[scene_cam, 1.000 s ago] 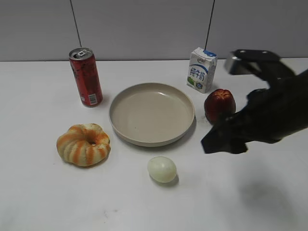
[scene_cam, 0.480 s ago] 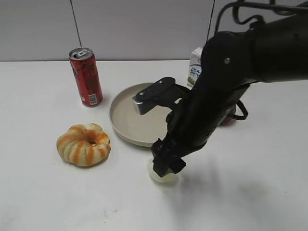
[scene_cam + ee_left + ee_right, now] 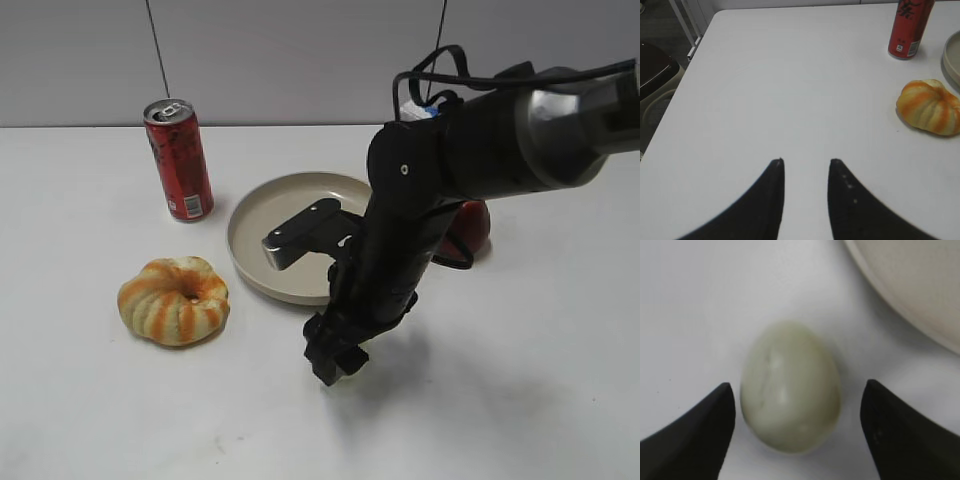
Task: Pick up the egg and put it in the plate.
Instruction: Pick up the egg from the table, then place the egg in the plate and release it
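Note:
The egg (image 3: pixel 790 387) is a pale oval lying on the white table. It sits between the two open fingers of my right gripper (image 3: pixel 797 407), with a small gap on each side. In the exterior view the right gripper (image 3: pixel 335 362) is down at the table just in front of the plate (image 3: pixel 245 215) and hides the egg. The beige plate is empty, and its rim shows at the top right of the right wrist view (image 3: pixel 920 285). My left gripper (image 3: pixel 807 162) is open and empty over bare table, far to the left.
A red can (image 3: pixel 178 160) stands left of the plate and a striped ring-shaped bread (image 3: pixel 173 300) lies in front of it. A dark red fruit (image 3: pixel 475 225) sits right of the plate, partly behind my right arm. The milk carton is mostly hidden.
My right arm swung in from the right edge to the egg and lowered, so its open fingers now straddle the egg. The egg has not moved.

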Robot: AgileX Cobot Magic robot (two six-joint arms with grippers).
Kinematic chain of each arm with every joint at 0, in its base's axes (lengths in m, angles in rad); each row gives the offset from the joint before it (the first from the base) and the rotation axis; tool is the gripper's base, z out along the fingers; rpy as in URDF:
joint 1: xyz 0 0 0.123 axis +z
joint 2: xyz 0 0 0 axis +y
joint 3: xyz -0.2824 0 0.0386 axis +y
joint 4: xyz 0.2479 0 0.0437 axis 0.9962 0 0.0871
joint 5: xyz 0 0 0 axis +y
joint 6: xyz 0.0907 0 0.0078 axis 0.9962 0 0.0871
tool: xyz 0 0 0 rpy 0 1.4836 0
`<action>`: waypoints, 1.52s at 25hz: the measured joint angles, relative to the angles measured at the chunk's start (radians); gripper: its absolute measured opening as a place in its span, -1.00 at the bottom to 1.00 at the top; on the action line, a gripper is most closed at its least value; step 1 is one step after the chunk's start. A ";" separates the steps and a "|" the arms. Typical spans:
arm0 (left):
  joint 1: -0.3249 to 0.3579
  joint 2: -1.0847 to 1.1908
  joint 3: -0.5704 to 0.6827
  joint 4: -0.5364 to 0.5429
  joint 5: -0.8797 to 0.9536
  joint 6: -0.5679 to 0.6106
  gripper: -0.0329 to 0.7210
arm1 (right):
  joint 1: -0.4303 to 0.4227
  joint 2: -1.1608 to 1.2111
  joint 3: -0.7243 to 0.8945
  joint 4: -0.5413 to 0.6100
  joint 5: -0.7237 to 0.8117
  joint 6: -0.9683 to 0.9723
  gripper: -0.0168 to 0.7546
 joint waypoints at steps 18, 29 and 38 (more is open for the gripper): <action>0.000 0.000 0.000 0.000 0.000 0.000 -0.29 | 0.000 0.001 -0.208 0.013 0.266 0.000 0.18; 0.000 0.000 0.000 0.000 0.000 0.000 -0.29 | -0.041 0.035 -0.377 -0.179 0.145 0.131 0.18; 0.000 0.000 0.000 0.000 0.000 0.000 -0.29 | -0.074 0.222 -0.480 -0.182 0.100 0.169 0.18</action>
